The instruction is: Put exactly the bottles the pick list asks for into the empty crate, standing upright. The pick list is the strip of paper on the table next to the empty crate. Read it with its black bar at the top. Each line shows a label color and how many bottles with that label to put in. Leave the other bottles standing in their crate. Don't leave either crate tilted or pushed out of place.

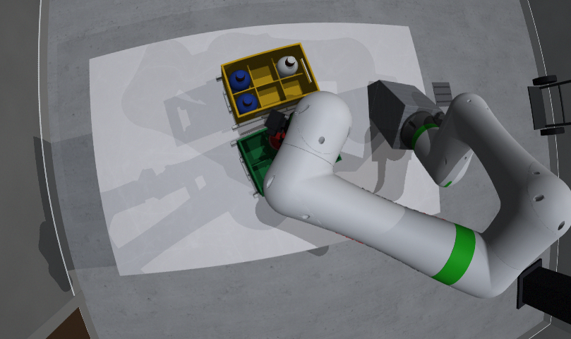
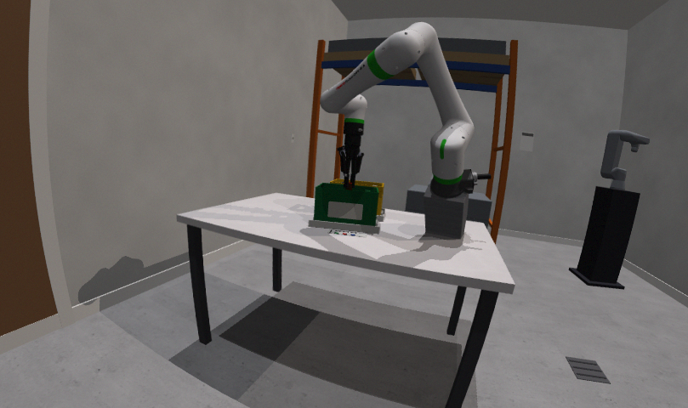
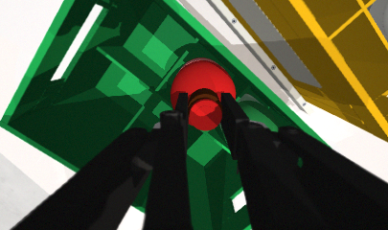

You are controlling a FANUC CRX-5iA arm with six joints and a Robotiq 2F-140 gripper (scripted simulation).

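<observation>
One red bottle (image 1: pixel 276 141) (image 2: pixel 349 185) (image 3: pixel 204 79) going into the green crate (image 1: pixel 251 167) (image 2: pixel 321 204) (image 3: pixel 38 146);
fingers (image 1: pixel 281 133) (image 2: pixel 349 183) clamped on its neck; next, presumably, lower it upright, then release; yellow crate (image 1: pixel 236 119) (image 2: pixel 380 194) (image 3: pixel 321 34) toward twelve o'clock from above.

Had plain grey walls (image 1: pixel 10 104) (image 2: pixel 185 100) around the white desk (image 1: pixel 174 251) (image 2: pixel 235 227) and a grey floor (image 1: pixel 238 302) (image 2: pixel 134 364) beneath it. Included an orange-posted rack (image 2: pixel 512 100) behind the desk, a black pedestal (image 2: pixel 607 232) well apart from it and a slatted floor grate (image 1: pixel 442 93) (image 2: pixel 588 369) beyond its edge. Was lit unevenly, with overlapping shadows across and under the desk.
</observation>
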